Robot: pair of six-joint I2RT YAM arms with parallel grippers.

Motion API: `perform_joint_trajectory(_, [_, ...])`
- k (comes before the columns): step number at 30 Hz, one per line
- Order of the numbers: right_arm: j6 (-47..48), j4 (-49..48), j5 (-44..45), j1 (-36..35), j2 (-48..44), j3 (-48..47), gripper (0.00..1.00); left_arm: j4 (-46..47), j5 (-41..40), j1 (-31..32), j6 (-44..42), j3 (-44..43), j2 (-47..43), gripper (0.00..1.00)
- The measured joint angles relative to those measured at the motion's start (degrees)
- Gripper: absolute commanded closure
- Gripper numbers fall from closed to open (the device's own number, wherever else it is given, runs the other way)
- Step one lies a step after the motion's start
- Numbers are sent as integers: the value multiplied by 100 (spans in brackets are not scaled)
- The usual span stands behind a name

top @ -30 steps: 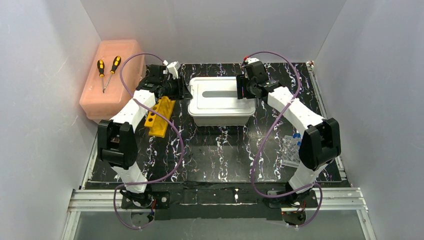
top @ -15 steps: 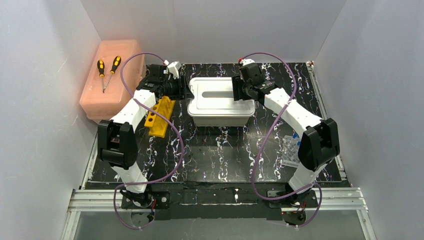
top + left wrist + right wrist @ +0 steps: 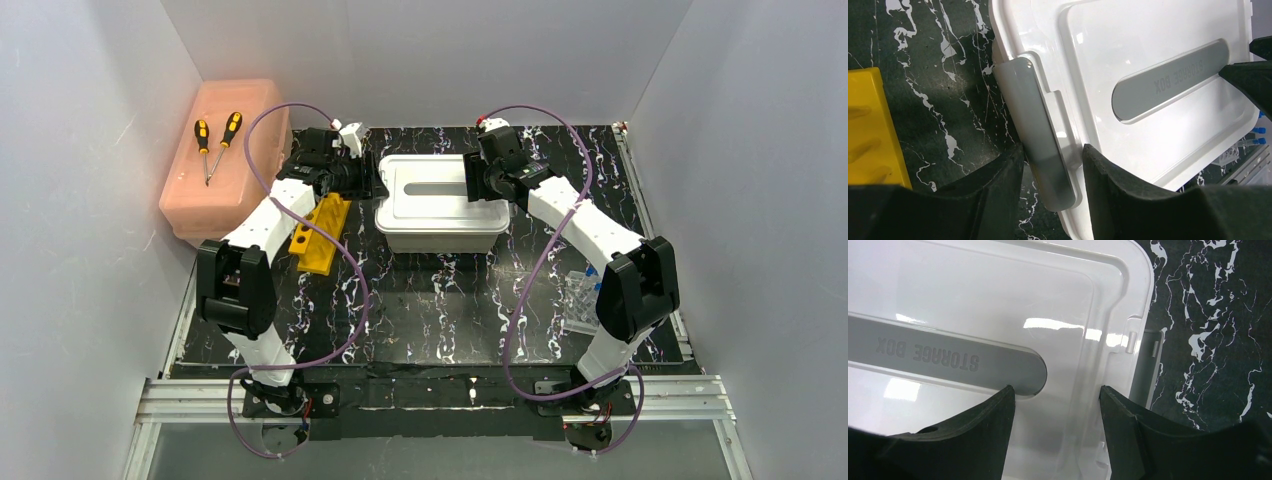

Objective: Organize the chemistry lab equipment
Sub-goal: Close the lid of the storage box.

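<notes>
Jaws of the left gripper [image 3: 1050,152] are sitting parted around the grey latch [image 3: 1040,135] on the left end of the white lidded plastic storage box [image 3: 437,200]; whether they are pinching it I cannot tell. Right gripper [image 3: 1055,395] jaws are hanging open over the lid's right end. The yellow slotted tube rack [image 3: 320,232] is lying just left of the box, with the small clear tubes [image 3: 583,295] well apart to its near right.
</notes>
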State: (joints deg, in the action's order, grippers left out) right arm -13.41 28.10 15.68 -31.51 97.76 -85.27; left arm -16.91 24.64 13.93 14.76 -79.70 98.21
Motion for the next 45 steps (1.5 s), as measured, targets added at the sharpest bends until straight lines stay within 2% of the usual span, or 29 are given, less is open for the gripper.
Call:
perform_joint_trajectory(15, [-9, -13, 138, -44, 0, 28, 34, -129, -431, 212, -282, -103, 0, 55])
perform_joint_trajectory(23, [2, -22, 219, -68, -2, 37, 35, -131, -511, 271, -343, -136, 0, 69])
perform_joint_trajectory(27, [4, -22, 238, -74, -2, 39, 35, -133, -590, 306, -363, -136, 0, 70])
perform_joint_trajectory(29, [4, -17, 258, -76, -4, 39, 31, -142, -640, 321, -369, -153, 0, 64])
perform_joint_trajectory(32, [-9, 0, 269, -90, -4, 22, 20, -280, -761, 365, -398, -262, 24, 55])
perform_joint_trajectory(37, [-13, 376, 160, -212, 7, -251, 5, -706, -800, 540, -575, -638, 184, 52])
perform_joint_trajectory(42, [11, 975, -87, -407, 17, -680, 2, -955, -684, 745, -730, -732, 188, 51])
perform_joint_trajectory(45, [31, 1145, -79, -374, 9, -876, 2, -1025, -640, 778, -793, -737, 188, 47])
